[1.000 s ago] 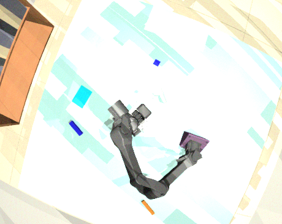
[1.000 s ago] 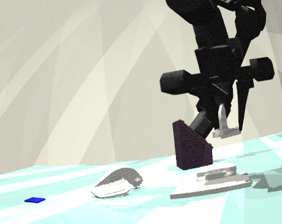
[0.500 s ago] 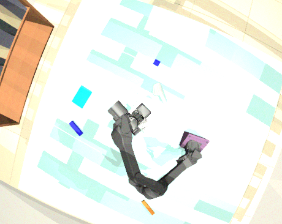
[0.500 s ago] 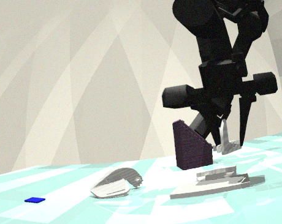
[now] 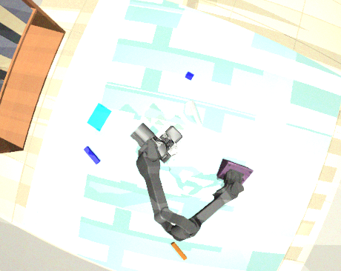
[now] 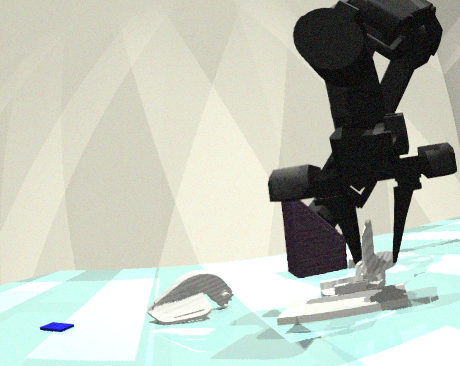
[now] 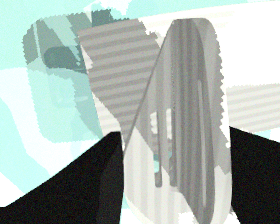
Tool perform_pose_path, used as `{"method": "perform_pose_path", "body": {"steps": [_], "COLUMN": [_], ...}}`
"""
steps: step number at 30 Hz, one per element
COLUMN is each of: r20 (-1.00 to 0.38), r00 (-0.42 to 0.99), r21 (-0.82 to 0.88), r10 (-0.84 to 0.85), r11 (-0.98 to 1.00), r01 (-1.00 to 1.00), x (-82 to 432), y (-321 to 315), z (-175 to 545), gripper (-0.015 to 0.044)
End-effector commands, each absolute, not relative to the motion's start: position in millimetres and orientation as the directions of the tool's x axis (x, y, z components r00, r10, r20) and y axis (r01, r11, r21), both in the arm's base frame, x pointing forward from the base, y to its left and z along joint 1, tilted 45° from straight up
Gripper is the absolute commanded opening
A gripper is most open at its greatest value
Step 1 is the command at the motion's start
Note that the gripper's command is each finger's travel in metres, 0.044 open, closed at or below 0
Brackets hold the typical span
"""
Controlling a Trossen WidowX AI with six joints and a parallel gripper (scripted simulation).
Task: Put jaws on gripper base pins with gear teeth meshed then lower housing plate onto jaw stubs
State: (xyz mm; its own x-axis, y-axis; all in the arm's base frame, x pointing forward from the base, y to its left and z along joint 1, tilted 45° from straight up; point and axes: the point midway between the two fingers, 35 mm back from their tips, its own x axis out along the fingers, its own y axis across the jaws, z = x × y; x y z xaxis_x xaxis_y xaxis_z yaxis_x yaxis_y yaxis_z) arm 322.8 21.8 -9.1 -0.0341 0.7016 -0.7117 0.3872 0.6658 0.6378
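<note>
My gripper (image 6: 376,260) (image 7: 164,138) is shut on a pale grey ribbed jaw (image 6: 368,245) (image 7: 188,100), which stands upright between the fingertips. The jaw is low over the gripper base (image 6: 313,311), a flat pale slab with a raised middle. From this side its foot overlaps the raised part; whether it touches a pin cannot be told. Another grey curved part (image 5: 191,111) (image 6: 188,292), which looks like the second jaw, lies on the table apart from the base. The pins are hidden, and I cannot make out the housing plate separately.
A purple wedge (image 5: 228,167) (image 6: 313,245) stands at the arm's foot. A small blue block (image 5: 189,75) (image 6: 57,326) lies beyond the curved part. A cyan square (image 5: 99,117) and a blue bar (image 5: 92,155) lie to the left, an orange bar (image 5: 179,251) at the bottom.
</note>
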Motion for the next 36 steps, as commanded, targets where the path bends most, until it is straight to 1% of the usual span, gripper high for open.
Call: {"method": "perform_pose_path", "body": {"steps": [1,36], "r20": [-0.707,-0.707], "r00": [-0.038,-0.038], "r21": [0.637,0.632], "r10": [0.706,0.706], "r11": [0.659,0.655], "r01": [0.4,0.415], "x": [320.9,320.6], "y": [23.8,28.2], "z": [-12.5,-16.9], "gripper": [0.0134,0.0134]}}
